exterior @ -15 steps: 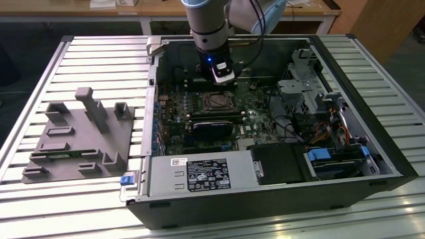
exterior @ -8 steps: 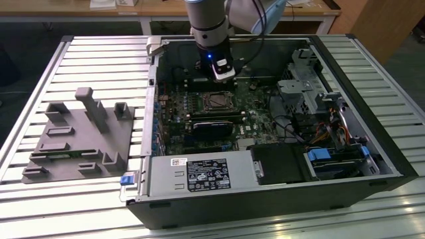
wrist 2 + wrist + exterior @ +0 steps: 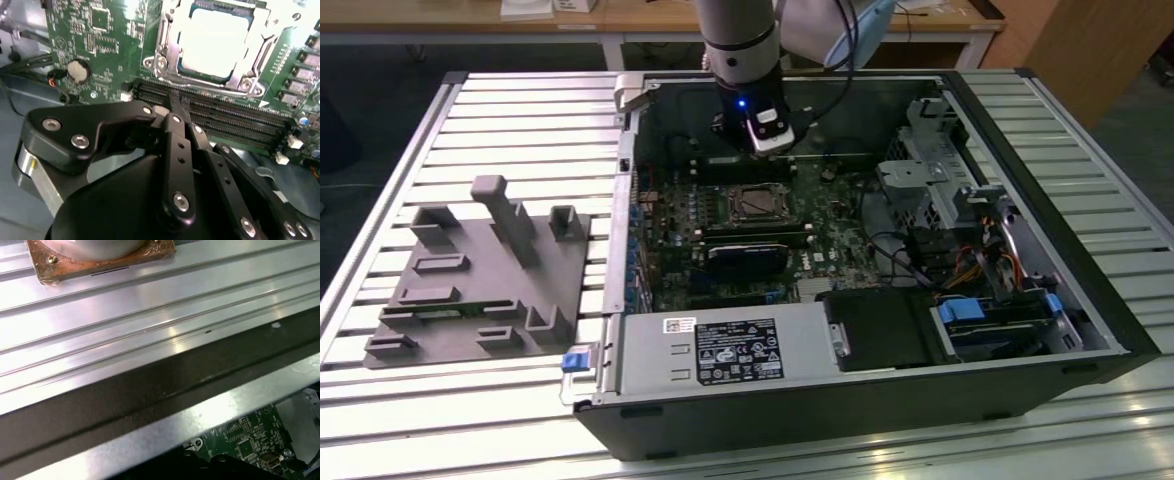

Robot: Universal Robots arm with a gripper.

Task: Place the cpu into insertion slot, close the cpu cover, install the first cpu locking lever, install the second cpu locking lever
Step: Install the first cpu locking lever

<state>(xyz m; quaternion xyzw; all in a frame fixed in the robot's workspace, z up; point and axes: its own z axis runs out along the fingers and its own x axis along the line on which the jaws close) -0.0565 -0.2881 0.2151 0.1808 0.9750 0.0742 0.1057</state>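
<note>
In the second wrist view the cpu (image 3: 215, 42) shows its pale silvery top inside the insertion slot (image 3: 165, 75) on the green board. The cpu cover (image 3: 252, 37), a silvery frame, lies down around it. Thin metal levers run along the frame's sides; I cannot tell whether they are latched. My gripper (image 3: 176, 102) hangs over the black memory slots (image 3: 225, 117) beside the socket, its black fingers (image 3: 175, 130) shut with nothing between them. In the exterior view the gripper (image 3: 771, 150) hovers just behind the insertion slot (image 3: 757, 203) inside the open computer case.
The case (image 3: 854, 400) lies open on a slatted aluminium table (image 3: 520, 130). A grey plastic fixture (image 3: 480, 280) stands on the exterior view's left. A power supply (image 3: 720, 350), drive cages (image 3: 934, 170) and cables (image 3: 974, 260) crowd the case. The first wrist view shows the table slats (image 3: 125, 325) and the case edge (image 3: 165, 425).
</note>
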